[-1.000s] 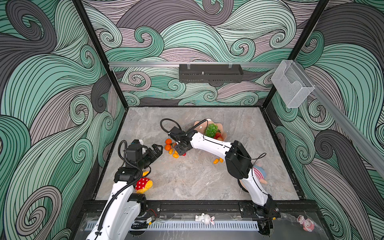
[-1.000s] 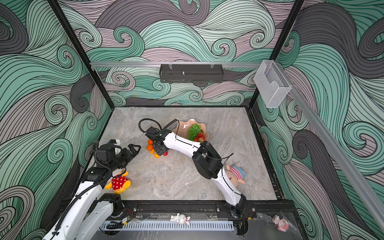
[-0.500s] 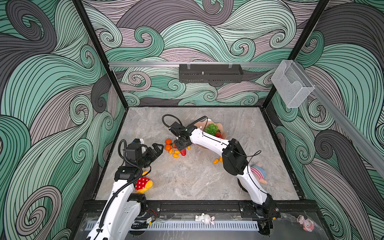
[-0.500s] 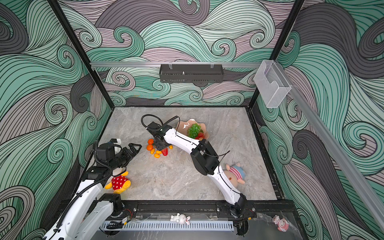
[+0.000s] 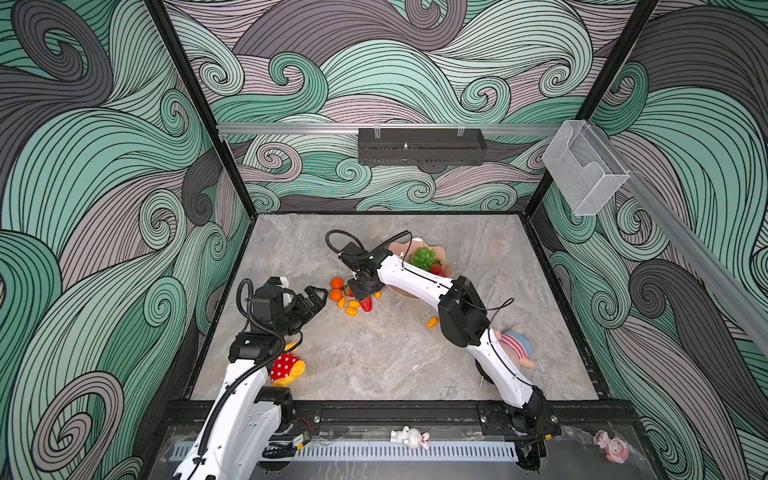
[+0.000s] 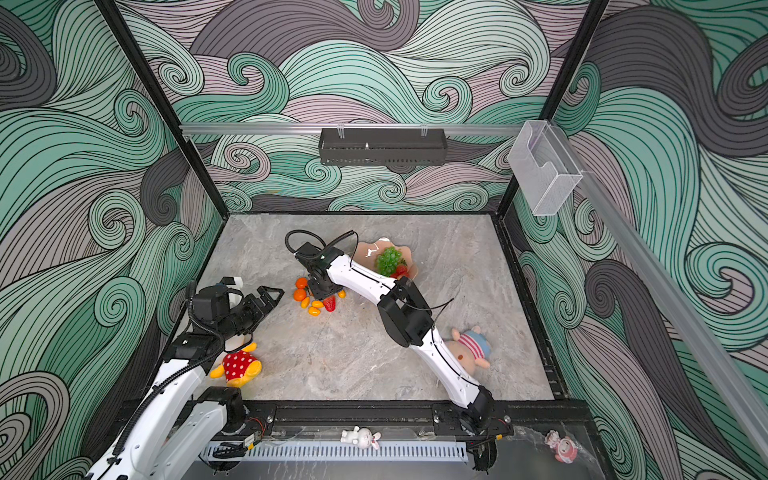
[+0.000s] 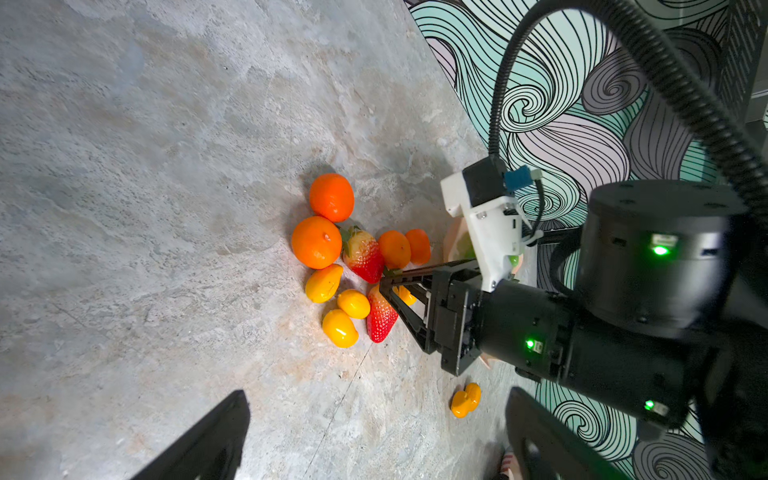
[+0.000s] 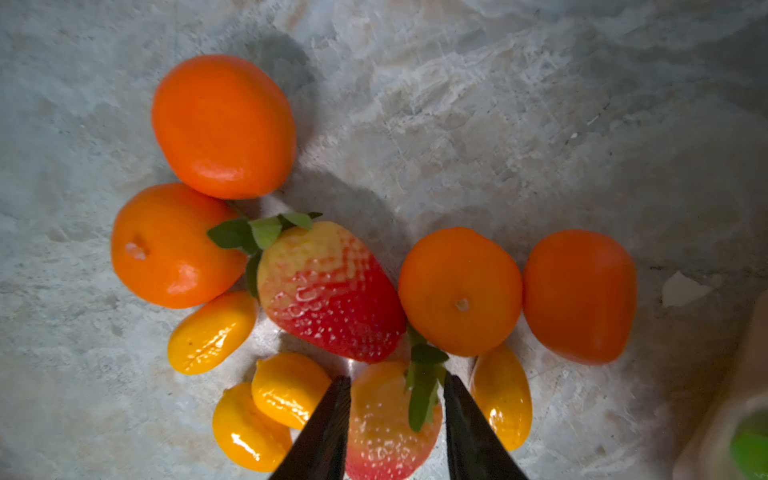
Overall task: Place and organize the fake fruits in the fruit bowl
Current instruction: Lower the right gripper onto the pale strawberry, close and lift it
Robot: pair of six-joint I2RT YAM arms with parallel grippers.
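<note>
Straddling strawberry (image 8: 382,436) with right pincer (image 8: 397,377) narrow, firm hold unconfirmed. Risk of squirting glossy tapered fruit out under squeeze, of scattering kumquats (image 8: 291,386) just outside each finger (image 8: 324,424). Fruit bowl (image 5: 398,250) behind pincer, beside its arm. Left pincer (image 6: 272,293) wide, empty.

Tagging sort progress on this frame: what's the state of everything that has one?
Left claw: open, empty.
Right claw: straddles a strawberry on the table, grip unclear.
Bowl: holds grapes and a red fruit.
Loose fruits: clustered on table, outside bowl.
Stray kumquats: two together on table.
Dotted plush: lying on table.
Doll: lying on table.
</note>
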